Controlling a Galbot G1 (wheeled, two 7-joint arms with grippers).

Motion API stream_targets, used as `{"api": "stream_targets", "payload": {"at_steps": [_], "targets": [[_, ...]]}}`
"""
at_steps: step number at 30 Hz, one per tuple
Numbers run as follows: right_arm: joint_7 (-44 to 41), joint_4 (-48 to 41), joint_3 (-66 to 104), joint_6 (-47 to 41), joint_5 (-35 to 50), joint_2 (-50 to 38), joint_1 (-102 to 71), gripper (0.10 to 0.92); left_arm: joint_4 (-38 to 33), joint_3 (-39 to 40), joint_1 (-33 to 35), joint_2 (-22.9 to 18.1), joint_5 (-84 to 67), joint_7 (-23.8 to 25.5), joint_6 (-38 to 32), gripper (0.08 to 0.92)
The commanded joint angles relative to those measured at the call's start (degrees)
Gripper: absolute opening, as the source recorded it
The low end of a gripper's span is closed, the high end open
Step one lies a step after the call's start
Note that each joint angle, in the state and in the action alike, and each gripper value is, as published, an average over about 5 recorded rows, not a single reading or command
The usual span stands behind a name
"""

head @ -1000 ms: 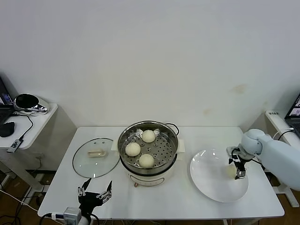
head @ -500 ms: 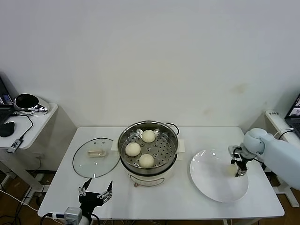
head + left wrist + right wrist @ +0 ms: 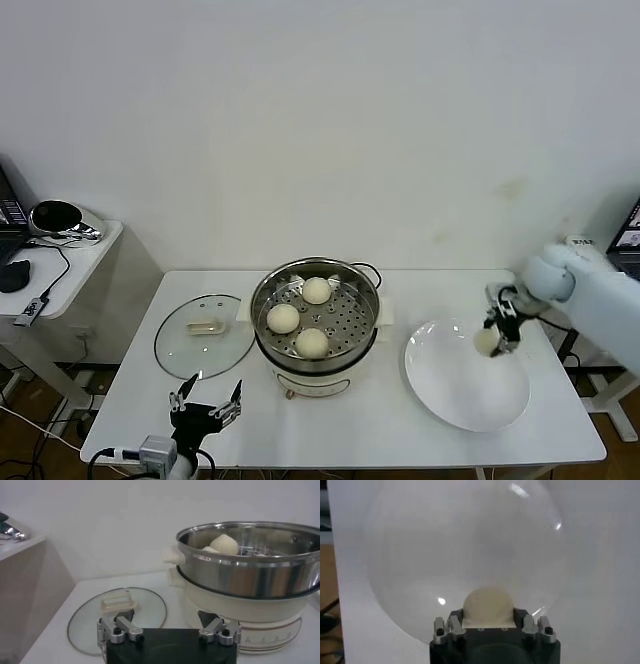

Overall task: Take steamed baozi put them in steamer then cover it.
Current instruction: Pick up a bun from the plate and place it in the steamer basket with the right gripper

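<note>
Three cream-white baozi (image 3: 312,342) lie on the perforated floor of the steel steamer (image 3: 266,296), which sits on a white pot base at the table's middle. My right gripper (image 3: 490,338) is shut on the fourth baozi (image 3: 485,341) and holds it above the right part of the white plate (image 3: 450,385). In the right wrist view the bun (image 3: 488,606) sits between the fingers over the plate (image 3: 445,545). My left gripper (image 3: 205,411) is open and empty, low at the table's front left, facing the steamer (image 3: 250,572).
The glass lid (image 3: 204,335) lies flat on the table left of the steamer, also in the left wrist view (image 3: 117,615). A side table with a mouse and cables stands at the far left (image 3: 60,255).
My right gripper has lifted the baozi off the plate and moved it up and slightly left. The left arm has barely moved.
</note>
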Motion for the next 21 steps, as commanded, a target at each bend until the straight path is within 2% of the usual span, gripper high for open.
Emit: {"api": "stream_targets", "payload": {"at_steps": [1,7,14,21], "targets": [[-2.9,5.9,-15.7,-5.6,19.0,6.4,25.0,0.611,-0.8,-0.2,-0.2,0.3,-0.5,0.0,-0.1,0.823],[-3.0,3.4,-20.1,-9.1,27.5,16.0,31.2,0.611,-2.0,-0.8,-0.1,0.6,-1.6,0.0,-0.1,0.823],[-3.4,2.3,-21.7,-11.6,33.1,25.0,33.0,0.611,-3.4,-1.3,0.6,0.7,-2.3,-0.2,-0.1,0.823],[-2.2,-2.0,-21.7,-12.9,32.8,31.7,29.7,0.612,-4.6,-1.3,1.1,1.1,-2.7,-0.1,0.0,0.823]]}}
